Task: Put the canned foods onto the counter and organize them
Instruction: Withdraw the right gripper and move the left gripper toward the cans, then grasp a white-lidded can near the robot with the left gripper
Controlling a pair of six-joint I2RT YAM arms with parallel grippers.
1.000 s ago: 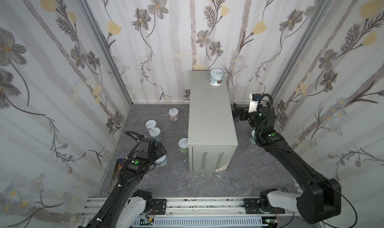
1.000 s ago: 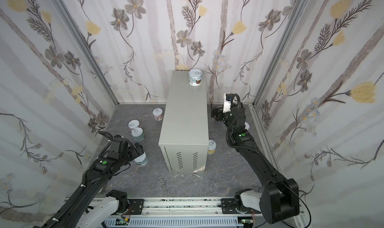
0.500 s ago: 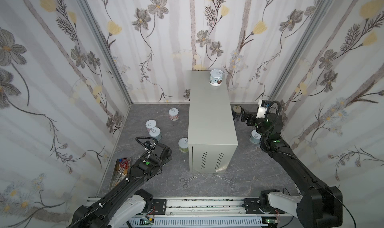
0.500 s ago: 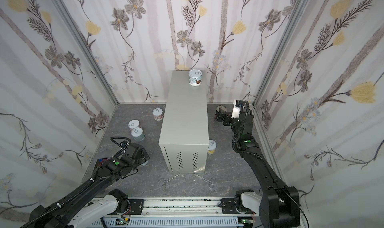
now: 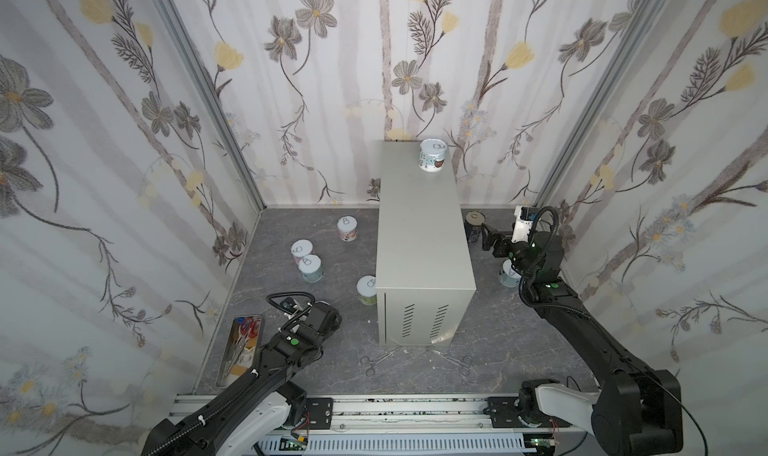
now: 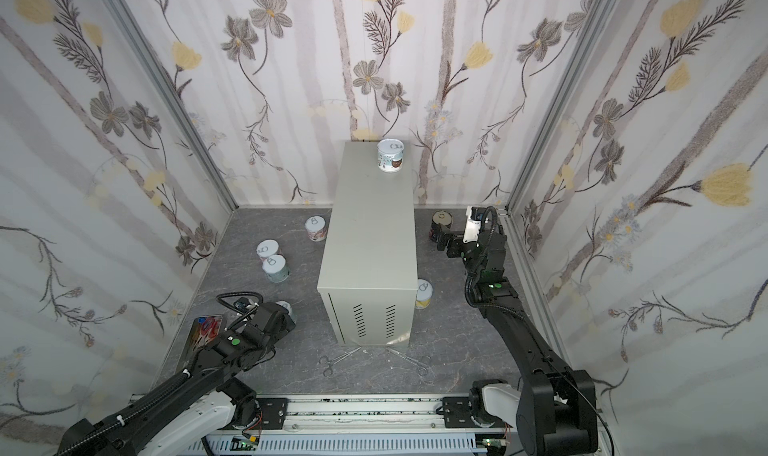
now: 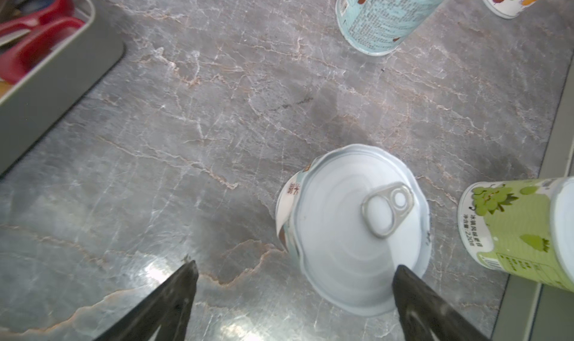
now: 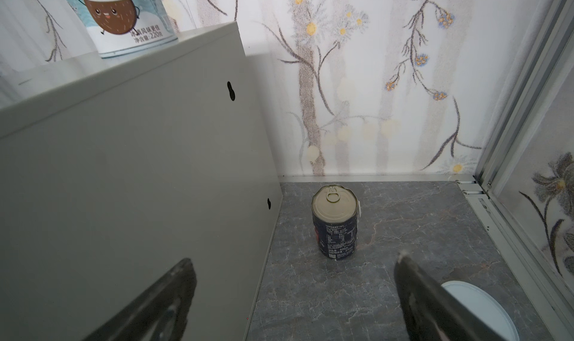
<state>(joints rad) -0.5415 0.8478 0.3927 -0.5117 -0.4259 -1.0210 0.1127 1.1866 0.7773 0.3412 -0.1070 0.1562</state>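
The left gripper (image 7: 292, 280) has dropped low over the dark marbled floor (image 7: 217, 106), its jaws spread wide and holding nothing. A second ago it stood higher, by a can; now a short can with a dented pull-tab lid (image 7: 357, 227) sits just ahead of it, nearer 1 jaw than centred. A green-labelled can (image 7: 521, 230) stands just beyond that jaw, and a teal can (image 7: 382, 16) lies farther ahead. The metal tray of red-handled scissors (image 7: 46, 59) sits off to the other side.

The right gripper (image 8: 292, 280) has pulled back from the bench (image 5: 419, 233) side. It is open and empty, facing the taller dark-blue can (image 8: 337, 224), which stands a little way ahead between the jaw lines.

Only 1 can (image 5: 432, 161) stands on the bench top, at its far end, so the task looks barely begun. Both grippers appear lined up for fresh pickups; the left likely needs a small sideways shift to straddle its can.
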